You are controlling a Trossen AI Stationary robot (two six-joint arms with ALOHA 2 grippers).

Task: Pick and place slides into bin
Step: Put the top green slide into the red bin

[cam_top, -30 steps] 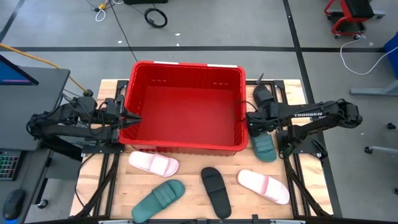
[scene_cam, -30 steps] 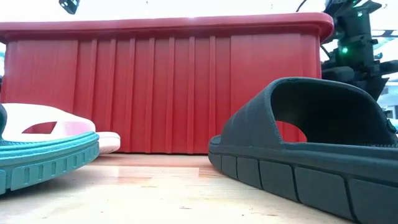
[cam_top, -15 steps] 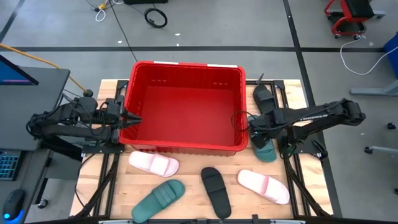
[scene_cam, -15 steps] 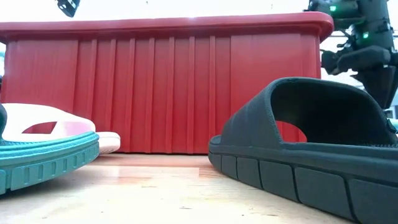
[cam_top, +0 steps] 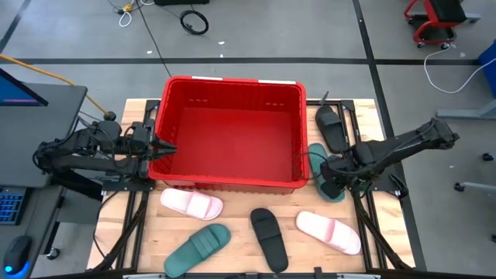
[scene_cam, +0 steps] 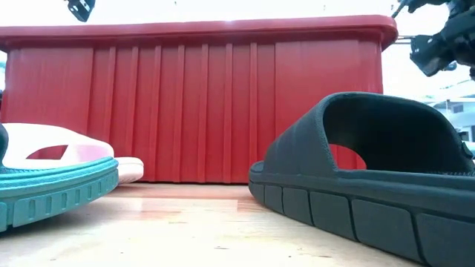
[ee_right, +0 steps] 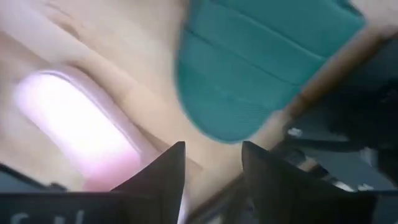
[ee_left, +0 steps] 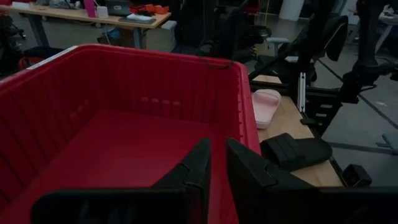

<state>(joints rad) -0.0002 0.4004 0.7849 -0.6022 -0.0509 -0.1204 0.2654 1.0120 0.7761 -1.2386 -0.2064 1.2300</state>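
The red bin [cam_top: 232,132] stands at the table's far middle. My right gripper [cam_top: 328,177] is open and hovers over a dark green slide [cam_top: 317,154] that lies flat on the table by the bin's right wall. In the right wrist view the gripper [ee_right: 211,158] shows its two fingers apart above the green slide [ee_right: 261,74], with a pink slide [ee_right: 81,130] beside it. My left gripper [cam_top: 164,147] is shut at the bin's left rim and faces into the bin [ee_left: 124,137].
A black slide [cam_top: 331,126] lies at the far right. Along the near side lie a pink slide [cam_top: 191,204], a green slide [cam_top: 198,248], a black slide [cam_top: 268,236] and a pink slide [cam_top: 328,231]. The black one fills the right part of the low view [scene_cam: 371,148].
My right gripper has gone toward the table's near edge along the bin's right wall and now stands over the dark green slide there. The slides have not moved.
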